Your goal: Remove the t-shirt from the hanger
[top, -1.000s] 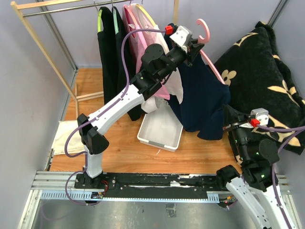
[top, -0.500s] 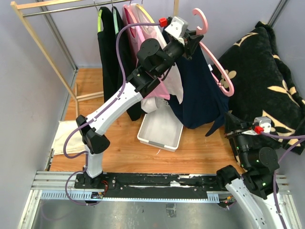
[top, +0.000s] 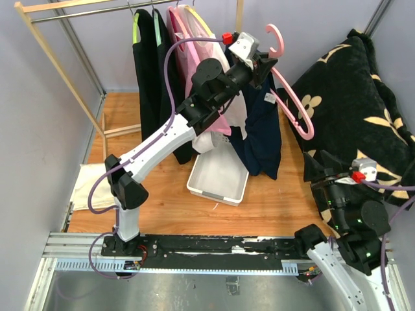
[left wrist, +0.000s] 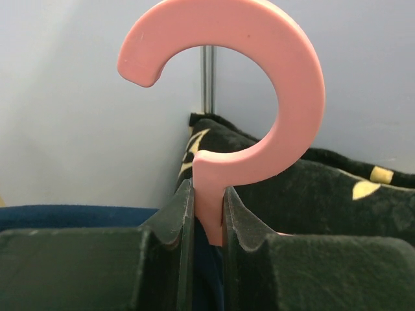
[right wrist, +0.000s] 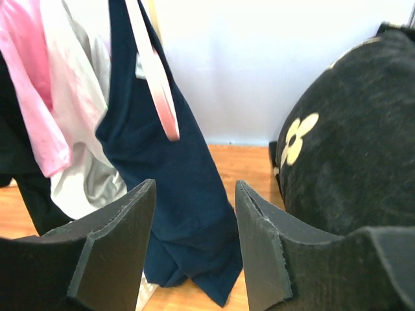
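Overhead, the left gripper [left wrist: 209, 194] is pressed tight on the neck of the pink hanger [top: 295, 103], just under its hook, and holds it high in front of the clothes rack [top: 97, 11]. The navy t-shirt [top: 262, 136] hangs in a narrow bunch directly below that gripper, draped from the hanger's far side. The hanger's other arm juts out bare to the right of the cloth. The shirt's hem dangles just above the edge of a white tray [top: 217, 178]. Low on the right, the right gripper [right wrist: 194, 186] has its fingers spread with nothing between them. It sits beside a black floral blanket [top: 363, 84], apart from the shirt, which in the wrist view hangs ahead of the gap between the fingers. Black and pink garments [top: 149, 71] fill the rack behind the left arm.
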Controlling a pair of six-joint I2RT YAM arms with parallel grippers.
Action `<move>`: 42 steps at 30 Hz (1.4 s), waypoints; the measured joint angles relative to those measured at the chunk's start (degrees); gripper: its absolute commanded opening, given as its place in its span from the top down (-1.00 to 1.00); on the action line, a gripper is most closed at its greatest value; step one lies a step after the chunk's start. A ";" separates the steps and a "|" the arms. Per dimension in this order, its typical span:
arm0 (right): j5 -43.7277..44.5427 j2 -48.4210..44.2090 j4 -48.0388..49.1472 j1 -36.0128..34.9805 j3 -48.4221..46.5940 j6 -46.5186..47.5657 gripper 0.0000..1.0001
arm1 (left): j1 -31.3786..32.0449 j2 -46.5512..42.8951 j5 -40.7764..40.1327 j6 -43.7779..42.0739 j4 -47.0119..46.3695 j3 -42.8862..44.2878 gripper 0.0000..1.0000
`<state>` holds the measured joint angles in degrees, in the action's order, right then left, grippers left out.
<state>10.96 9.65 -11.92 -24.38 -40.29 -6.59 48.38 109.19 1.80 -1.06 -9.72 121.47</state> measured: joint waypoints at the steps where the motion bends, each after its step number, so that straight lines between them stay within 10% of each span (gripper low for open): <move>1: -0.31 0.02 0.00 0.00 -1.09 0.72 -0.11 | 0.00 -0.02 0.26 -0.02 -0.02 -0.79 0.99; 27: -8.44 23.19 -10.03 0.00 -24.76 5.60 -0.27 | 2.84 -4.52 1.95 -0.52 1.40 -9.70 0.99; 42: -8.46 21.92 -8.63 0.00 -20.41 6.82 0.29 | 2.86 -4.79 3.65 -0.22 2.99 -9.64 0.99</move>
<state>2.50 31.57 -20.56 -24.38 -60.71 0.23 51.24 104.40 5.45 -1.28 -6.72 111.83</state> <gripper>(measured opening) 0.441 0.180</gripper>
